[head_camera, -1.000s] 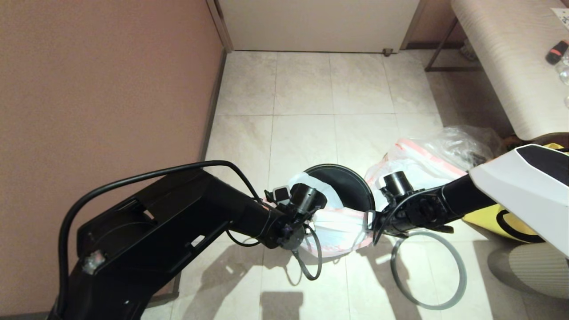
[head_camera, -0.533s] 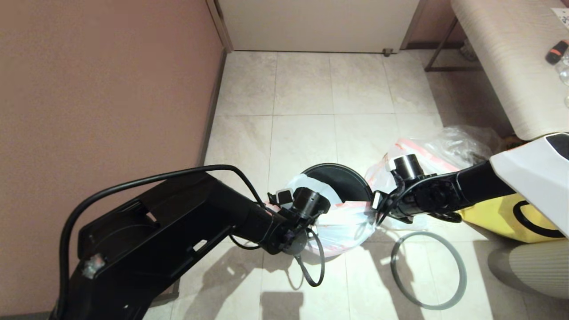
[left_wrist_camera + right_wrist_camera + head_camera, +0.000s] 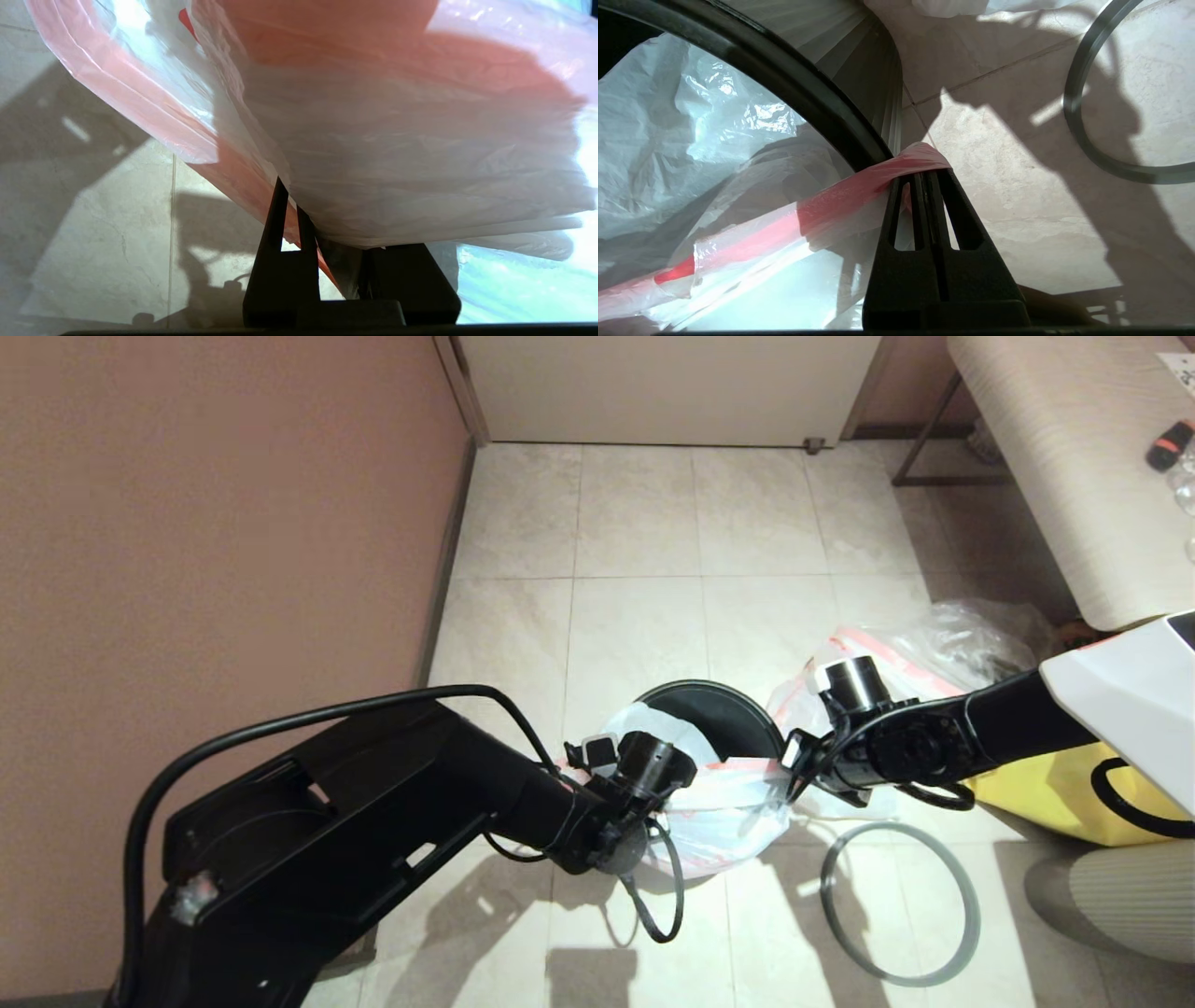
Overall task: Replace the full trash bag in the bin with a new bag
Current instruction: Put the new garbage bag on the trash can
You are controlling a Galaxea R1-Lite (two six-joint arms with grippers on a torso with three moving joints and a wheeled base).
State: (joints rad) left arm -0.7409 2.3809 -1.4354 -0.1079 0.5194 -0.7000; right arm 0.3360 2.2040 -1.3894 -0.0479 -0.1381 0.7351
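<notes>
The black bin stands on the tiled floor between my two arms. The new bag, translucent white with an orange-red hem, drapes over the bin's near side, its hem stretched between the grippers. My left gripper is shut on the bag's plastic, which covers most of its fingers. At the bin's right edge my right gripper is shut on the hem band, just outside the black rim. The full trash bag lies on the floor behind my right wrist.
The grey ring lies flat on the floor to the bin's near right. A clear bag and a yellow tote sit to the right, under a bench. A wall runs along the left.
My right gripper has lifted and moved back toward the bin's right edge, pulling the hem into a taut line across the bin. The left gripper has shifted only slightly.
</notes>
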